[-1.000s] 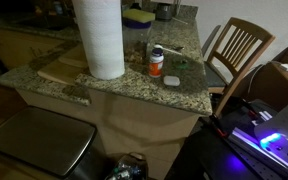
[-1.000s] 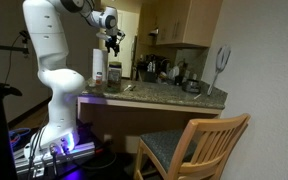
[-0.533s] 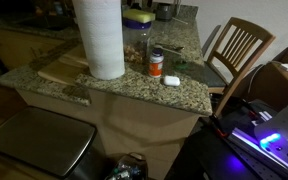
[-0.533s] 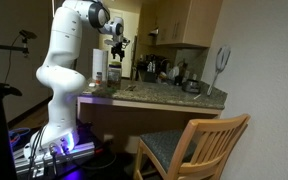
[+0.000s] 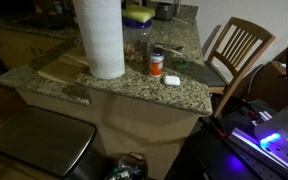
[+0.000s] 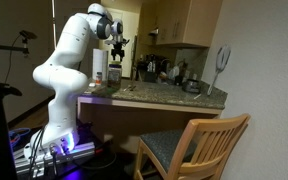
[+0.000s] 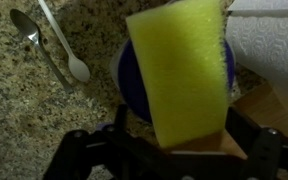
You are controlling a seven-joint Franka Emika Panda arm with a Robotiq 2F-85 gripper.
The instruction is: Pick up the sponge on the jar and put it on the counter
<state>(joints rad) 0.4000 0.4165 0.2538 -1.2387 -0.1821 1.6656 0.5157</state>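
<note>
The white jointed robot arm [image 6: 69, 60] appeared only in an exterior view. It was bent over the speckled tan-grey granite desk [image 6: 169, 95] with its dark pincer [image 6: 117, 45] hanging above it. The jar could be seen there, below the pincer.

A slatted wooden chair [image 5: 239, 48] stood off the desk's end, well apart from the jar. The tall white paper-towel roll [image 5: 100, 38] stood just beside the clear wide jar with the round blue-purple lid [image 5: 136, 42]. A pale wooden board [image 5: 62, 70] lay on the far side of the roll from the jar. The small flat bright yellow sponge [image 5: 138, 16] lay on the jar's lid, and a small orange bottle with a dark cap [image 5: 156, 62] stood near the jar.

Only the wrist view showed the pincer [image 7: 174, 118] spread wide, with a black finger [image 7: 117, 120] on either side of the sponge [image 7: 179, 65]. Whether they touched it could not be told. That view also showed a metal spoon [image 7: 26, 28] and a white plastic spoon [image 7: 69, 55] lying on the granite beside the jar.
</note>
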